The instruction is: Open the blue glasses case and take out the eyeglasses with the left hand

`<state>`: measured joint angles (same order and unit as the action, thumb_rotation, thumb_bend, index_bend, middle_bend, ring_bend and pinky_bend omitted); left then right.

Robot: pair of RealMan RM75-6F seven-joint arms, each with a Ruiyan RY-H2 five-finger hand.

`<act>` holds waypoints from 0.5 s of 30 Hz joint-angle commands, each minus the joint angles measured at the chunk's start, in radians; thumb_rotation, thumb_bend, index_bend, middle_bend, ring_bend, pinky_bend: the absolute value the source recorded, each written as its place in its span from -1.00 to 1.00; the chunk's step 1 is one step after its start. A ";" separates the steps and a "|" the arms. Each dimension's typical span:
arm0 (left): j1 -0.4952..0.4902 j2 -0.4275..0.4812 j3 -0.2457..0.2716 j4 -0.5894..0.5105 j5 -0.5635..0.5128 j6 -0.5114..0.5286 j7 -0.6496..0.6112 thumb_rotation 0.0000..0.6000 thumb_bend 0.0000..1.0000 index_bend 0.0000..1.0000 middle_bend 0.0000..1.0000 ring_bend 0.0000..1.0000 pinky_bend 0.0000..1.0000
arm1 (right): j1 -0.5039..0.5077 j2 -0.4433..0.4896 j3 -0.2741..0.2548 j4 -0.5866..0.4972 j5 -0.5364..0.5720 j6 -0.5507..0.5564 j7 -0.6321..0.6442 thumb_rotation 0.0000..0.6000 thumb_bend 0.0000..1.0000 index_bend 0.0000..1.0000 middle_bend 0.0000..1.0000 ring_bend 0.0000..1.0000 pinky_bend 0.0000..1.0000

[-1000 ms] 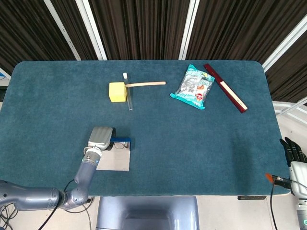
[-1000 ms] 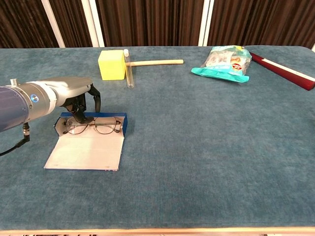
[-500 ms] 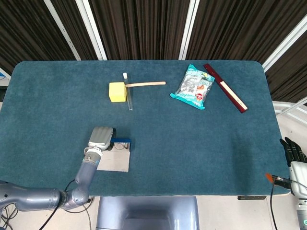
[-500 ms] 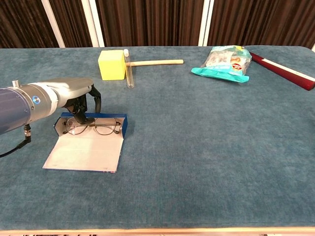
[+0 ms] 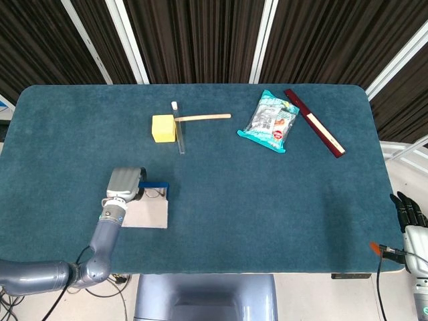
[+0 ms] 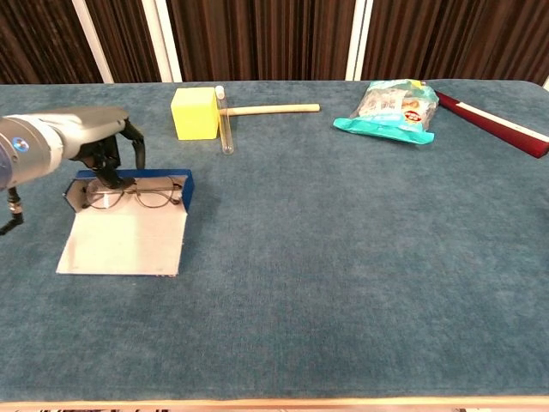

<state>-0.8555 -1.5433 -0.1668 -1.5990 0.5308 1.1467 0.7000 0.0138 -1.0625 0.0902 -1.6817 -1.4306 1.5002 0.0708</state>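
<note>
just above teal felt, an open case with glasses still inside

across the whole tabletop runs a dark teal felt surface (image 5: 267,194), backed by dark pleated curtains with pale vertical strips. near the front left edge is the blue glasses case (image 6: 124,232), just above the table, opened flat with its pale lining up and its blue wall at the far side. the eyeglasses (image 6: 137,196) rest inside, against that wall. the left hand (image 6: 94,142) sits over the case's far left corner, fingers (image 6: 110,167) curled down; whether they actually pinch the frame or the blue wall i cannot tell.

further back stand a yellow cube (image 5: 163,128), a clear tube (image 5: 179,131) beside it and a wooden stick (image 5: 202,117) lying crosswise. to the right lie a snack packet (image 5: 269,122) and a dark red ruler (image 5: 314,122).

only the chest view shows the lenses and the fingers beneath the palm. only the head view shows the right hand (image 5: 409,217), off the table at the far right, dark fingers extended and apart, holding nothing.
</note>
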 commanded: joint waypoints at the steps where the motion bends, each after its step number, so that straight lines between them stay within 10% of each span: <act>1: 0.017 0.024 0.010 0.013 0.020 0.003 -0.010 1.00 -0.21 0.16 1.00 0.89 1.00 | 0.000 0.000 0.000 -0.001 0.001 -0.001 0.000 1.00 -0.67 -1.00 -1.00 -1.00 -0.61; 15: 0.092 0.048 0.082 0.126 0.148 0.022 -0.043 1.00 -0.21 0.16 1.00 0.89 1.00 | -0.002 0.007 -0.001 -0.020 0.014 -0.013 0.018 1.00 -0.67 -1.00 -1.00 -1.00 -0.61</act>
<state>-0.7722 -1.4960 -0.0940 -1.4815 0.6701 1.1709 0.6559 0.0124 -1.0566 0.0888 -1.6989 -1.4191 1.4894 0.0854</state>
